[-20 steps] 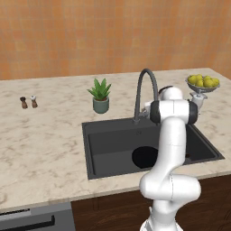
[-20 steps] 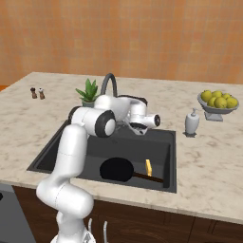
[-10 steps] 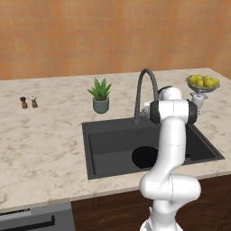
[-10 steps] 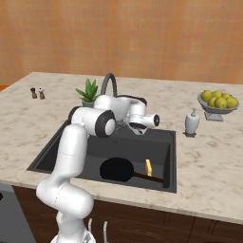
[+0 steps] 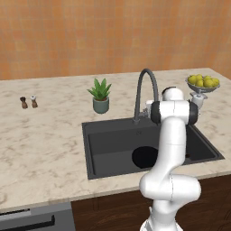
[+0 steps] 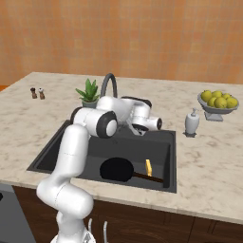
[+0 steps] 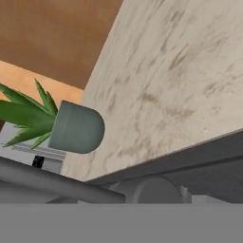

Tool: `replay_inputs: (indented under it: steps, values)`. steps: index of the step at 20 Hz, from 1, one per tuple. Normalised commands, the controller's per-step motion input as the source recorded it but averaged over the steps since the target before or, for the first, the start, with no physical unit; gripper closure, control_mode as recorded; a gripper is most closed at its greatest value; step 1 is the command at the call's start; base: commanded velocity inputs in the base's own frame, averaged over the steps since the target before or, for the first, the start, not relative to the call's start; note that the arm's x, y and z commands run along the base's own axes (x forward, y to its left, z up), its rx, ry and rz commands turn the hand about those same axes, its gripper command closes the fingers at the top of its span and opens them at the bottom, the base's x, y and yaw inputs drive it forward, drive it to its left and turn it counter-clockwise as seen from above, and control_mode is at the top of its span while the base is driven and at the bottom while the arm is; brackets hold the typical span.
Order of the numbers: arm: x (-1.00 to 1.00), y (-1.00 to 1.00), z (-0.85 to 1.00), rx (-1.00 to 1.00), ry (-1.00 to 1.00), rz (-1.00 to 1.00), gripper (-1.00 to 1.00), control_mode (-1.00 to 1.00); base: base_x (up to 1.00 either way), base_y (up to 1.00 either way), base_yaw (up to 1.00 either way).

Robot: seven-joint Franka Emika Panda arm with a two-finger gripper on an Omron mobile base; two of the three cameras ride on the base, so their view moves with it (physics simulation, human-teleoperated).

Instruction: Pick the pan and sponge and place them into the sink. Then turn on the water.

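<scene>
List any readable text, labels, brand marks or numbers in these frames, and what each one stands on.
None: no readable text in any view.
The white soap dispenser bottle, the grey-green plant pot, the two small shakers, the dark grey rectangular sink and the round black pan all have plain surfaces with no label or marking.

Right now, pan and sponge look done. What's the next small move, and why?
Probably nudge the faucet handle to start the water. The pan and the sponge already lie in the sink, and the gripper sits at the base of the faucet, behind the basin. No water is running, so that step seems to be what's left.
</scene>
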Motion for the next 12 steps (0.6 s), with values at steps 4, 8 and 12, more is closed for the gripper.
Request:
replay_inputs:
  steps: [4, 8, 12]
  values:
    - [0.01, -0.19, 0.0, 0.23, 0.13, -0.08, 1.0, -1.0, 0.0, 0.0, 0.0]
    - [0.0, -0.2, 0.0, 0.19, 0.11, -0.08, 1.0, -1.0, 0.0, 0.0, 0.0]
    - [0.0, -0.23, 0.0, 0.17, 0.17, -0.11, 1.0, -1.0, 0.0, 0.0, 0.0]
